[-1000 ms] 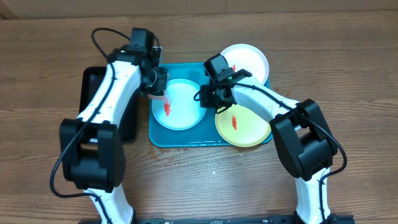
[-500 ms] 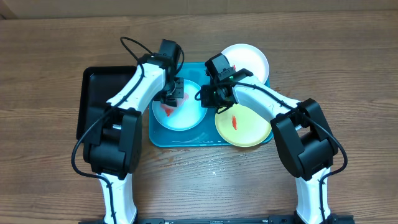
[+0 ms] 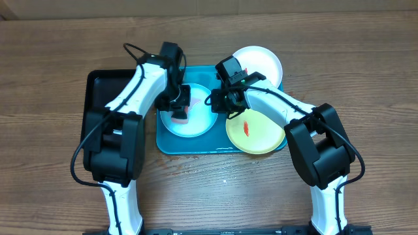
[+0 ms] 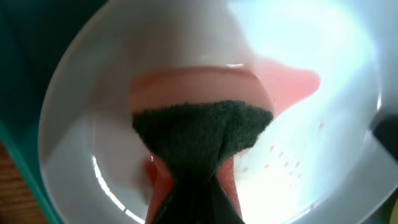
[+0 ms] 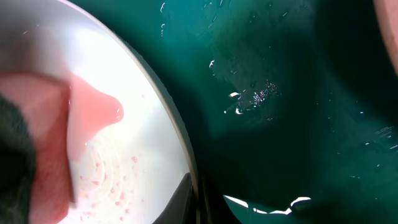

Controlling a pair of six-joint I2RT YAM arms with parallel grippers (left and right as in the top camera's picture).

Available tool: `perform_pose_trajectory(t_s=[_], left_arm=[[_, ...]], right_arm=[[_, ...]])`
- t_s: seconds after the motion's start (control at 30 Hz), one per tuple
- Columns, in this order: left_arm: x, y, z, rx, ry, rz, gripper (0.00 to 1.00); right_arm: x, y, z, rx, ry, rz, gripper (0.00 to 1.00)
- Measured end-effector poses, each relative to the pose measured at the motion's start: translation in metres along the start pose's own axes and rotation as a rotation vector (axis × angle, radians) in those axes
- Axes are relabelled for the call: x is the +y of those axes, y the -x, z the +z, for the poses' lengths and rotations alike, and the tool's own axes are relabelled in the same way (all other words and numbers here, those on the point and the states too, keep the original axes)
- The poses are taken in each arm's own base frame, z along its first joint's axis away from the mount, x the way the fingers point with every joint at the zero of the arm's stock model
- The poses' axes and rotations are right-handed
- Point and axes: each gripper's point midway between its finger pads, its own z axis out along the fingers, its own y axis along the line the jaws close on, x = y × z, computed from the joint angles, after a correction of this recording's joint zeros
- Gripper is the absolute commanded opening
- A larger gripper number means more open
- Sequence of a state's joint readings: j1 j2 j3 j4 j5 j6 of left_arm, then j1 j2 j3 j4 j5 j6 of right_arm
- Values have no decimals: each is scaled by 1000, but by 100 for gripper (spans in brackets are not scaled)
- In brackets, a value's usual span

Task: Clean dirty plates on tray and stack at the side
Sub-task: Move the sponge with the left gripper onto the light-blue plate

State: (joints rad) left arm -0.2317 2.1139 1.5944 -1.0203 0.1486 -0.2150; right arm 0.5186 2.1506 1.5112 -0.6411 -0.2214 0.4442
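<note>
Left arm's dragged the sponge back over the smear on the blue plate

Nearest the robot, the yellow-green plate (image 3: 262, 138) sits on the near right of the turquoise tray (image 3: 196, 146), its 1 red smear (image 3: 246, 127) same as before. Next back, the light-blue plate (image 3: 200, 121) fills the tray's left half. The left gripper (image 3: 177, 106) is clamped on a pink sponge (image 4: 200, 134) with a dark green top, pressed into that plate. 0.5 s ago it was at the plate's far side; now it's come nearer and covers the red mark, with pink watery film around it. The right gripper (image 3: 219, 103) hasn't budged from that plate's right rim, and I can't tell if it's pinching. Farthest is the white plate (image 3: 261, 62) at the tray's far right corner.
</note>
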Motion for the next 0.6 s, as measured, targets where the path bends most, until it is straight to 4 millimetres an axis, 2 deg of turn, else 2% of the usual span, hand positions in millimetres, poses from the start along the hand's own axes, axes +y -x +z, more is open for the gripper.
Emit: perform_pose_trajectory(t_s=[0.2,0.4,0.53,0.6], left_arm=[[6,-3,-1,17,-9,45,4],[8,16,-2,-62,21,56,4],[4,21,-1,-83,16,60,4],[-4,19,-1,-79,-6,74,4]], right_arm=[[0,0,0,0,0,0,4],[0,1,0,-2,1,4,4],[0,1,0,-2,1,5,4],[0,1,0,-3,1,6,4]])
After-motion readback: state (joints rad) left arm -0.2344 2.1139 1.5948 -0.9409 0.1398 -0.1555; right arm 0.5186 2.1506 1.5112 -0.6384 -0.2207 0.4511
